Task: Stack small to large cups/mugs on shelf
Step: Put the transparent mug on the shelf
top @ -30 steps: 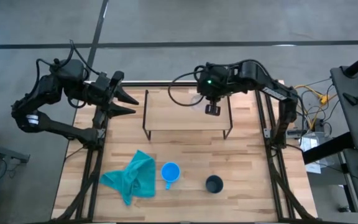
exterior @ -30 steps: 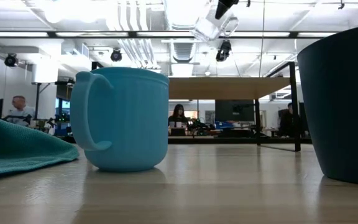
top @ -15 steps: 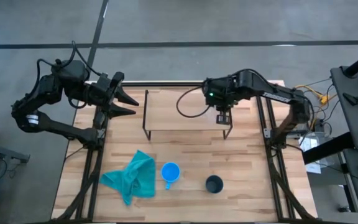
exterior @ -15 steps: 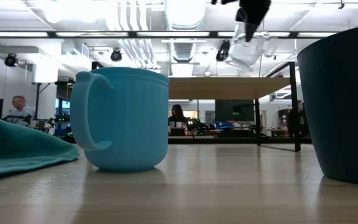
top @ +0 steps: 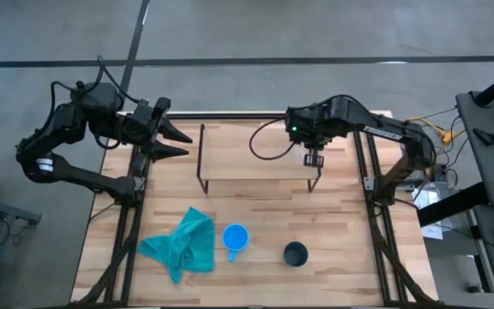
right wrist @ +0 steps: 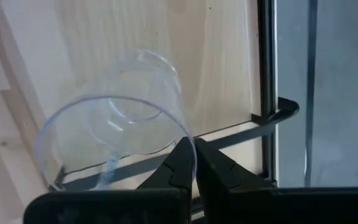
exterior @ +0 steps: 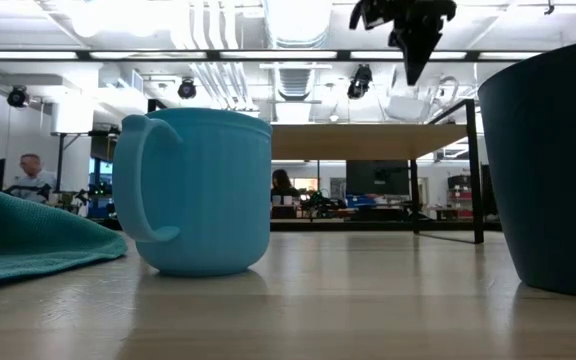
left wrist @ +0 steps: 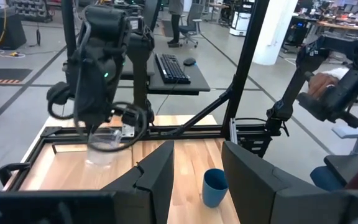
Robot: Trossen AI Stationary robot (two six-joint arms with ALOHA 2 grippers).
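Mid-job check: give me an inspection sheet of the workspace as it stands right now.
Surface: light wood table, bare between items.
Job's things: clear glass cup over the shelf at its right end; blue mug and dark cup on the table's front.
Clutter: teal cloth beside the mug.
Grippers: right gripper pinching the glass rim; left gripper open, waiting at the left edge.
Cables: black loop on the right arm.
Surroundings: open workshop, a seated person far off.

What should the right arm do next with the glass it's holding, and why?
Probably lower it a little and open. The right gripper pinches the clear glass by its rim over the right end of the shelf, and in the low view the glass seems just above the plank. The left gripper waits at the table's left edge.
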